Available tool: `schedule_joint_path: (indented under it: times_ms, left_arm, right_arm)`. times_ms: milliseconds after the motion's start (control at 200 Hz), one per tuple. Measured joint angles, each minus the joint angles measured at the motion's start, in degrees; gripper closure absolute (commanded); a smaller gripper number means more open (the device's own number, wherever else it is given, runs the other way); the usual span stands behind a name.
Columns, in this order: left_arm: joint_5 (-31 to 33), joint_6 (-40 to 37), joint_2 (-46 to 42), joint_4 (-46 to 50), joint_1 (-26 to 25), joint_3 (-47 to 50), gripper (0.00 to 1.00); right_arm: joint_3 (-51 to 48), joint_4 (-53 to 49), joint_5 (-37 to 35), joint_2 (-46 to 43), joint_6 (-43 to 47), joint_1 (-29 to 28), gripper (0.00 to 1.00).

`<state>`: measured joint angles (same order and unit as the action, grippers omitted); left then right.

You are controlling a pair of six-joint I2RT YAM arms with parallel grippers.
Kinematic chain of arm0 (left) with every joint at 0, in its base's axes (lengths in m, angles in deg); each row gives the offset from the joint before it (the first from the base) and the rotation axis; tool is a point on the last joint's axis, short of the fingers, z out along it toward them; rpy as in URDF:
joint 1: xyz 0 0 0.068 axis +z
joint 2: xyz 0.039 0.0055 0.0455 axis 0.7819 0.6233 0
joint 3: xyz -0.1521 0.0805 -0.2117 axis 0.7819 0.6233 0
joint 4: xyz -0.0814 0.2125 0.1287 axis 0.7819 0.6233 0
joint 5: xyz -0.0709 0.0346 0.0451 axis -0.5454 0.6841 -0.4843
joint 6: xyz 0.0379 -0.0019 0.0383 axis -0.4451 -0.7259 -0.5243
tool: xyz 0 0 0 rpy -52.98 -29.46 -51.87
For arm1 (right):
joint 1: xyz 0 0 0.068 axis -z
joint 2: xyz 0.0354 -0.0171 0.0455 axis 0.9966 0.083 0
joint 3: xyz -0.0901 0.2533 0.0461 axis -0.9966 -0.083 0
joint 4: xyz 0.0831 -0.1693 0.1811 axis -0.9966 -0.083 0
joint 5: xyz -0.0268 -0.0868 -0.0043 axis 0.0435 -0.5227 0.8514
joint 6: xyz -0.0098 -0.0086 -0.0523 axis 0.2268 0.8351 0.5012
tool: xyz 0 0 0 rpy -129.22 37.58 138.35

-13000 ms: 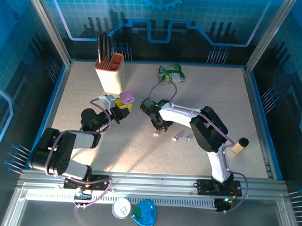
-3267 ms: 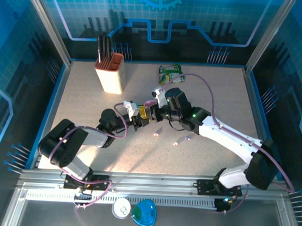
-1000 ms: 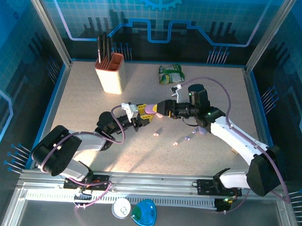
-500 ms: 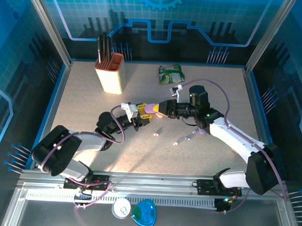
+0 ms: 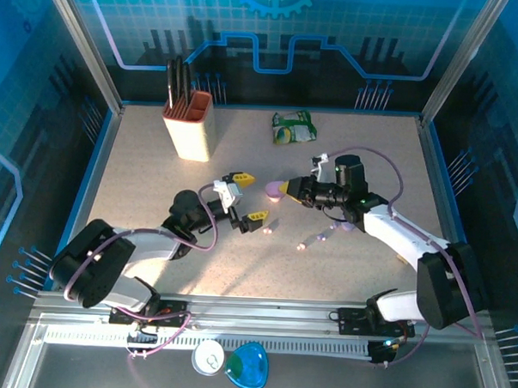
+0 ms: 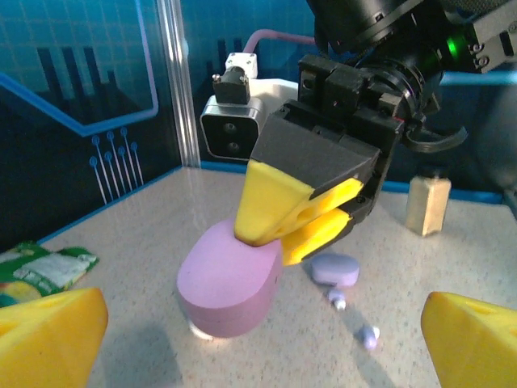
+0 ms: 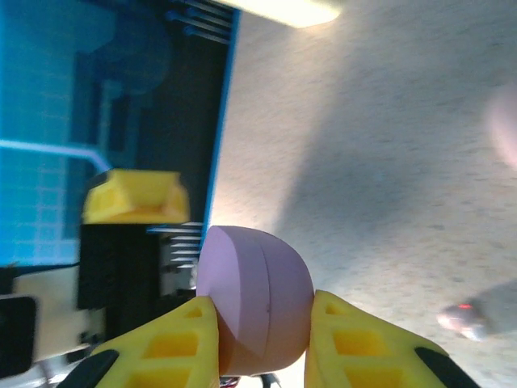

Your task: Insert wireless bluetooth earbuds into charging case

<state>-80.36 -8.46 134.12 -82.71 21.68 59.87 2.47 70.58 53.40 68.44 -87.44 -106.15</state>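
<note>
Now the right gripper (image 5: 282, 191) pinches a closed lilac charging case (image 5: 272, 189). The left gripper (image 5: 248, 196) is spread wide just beside it. Earbuds (image 5: 301, 244) lie nearby on the table (image 5: 140, 163) (loose, none inserted). The case should probably be steadied and its lid opened first.

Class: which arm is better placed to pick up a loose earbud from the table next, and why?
Left. The left end effector is open and empty, close beside the nearest earbud. The right end effector is shut on the lilac case, so it isn't free.
</note>
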Motion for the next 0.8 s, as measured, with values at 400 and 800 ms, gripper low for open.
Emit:
schedule_joint_path:
  times_ms: [400,800]
  left_arm:
    - [1.42,-7.82,-3.10,18.14,0.00,-0.68,0.01]
    - [12.48,-5.42,-3.61,22.23,0.00,-1.79,0.01]
  right_arm:
    - [-5.97,-4.92,-11.63,8.90,7.28,7.02,0.69]
    - [-0.02,-18.75,-24.06,7.19,18.88,5.11,0.31]
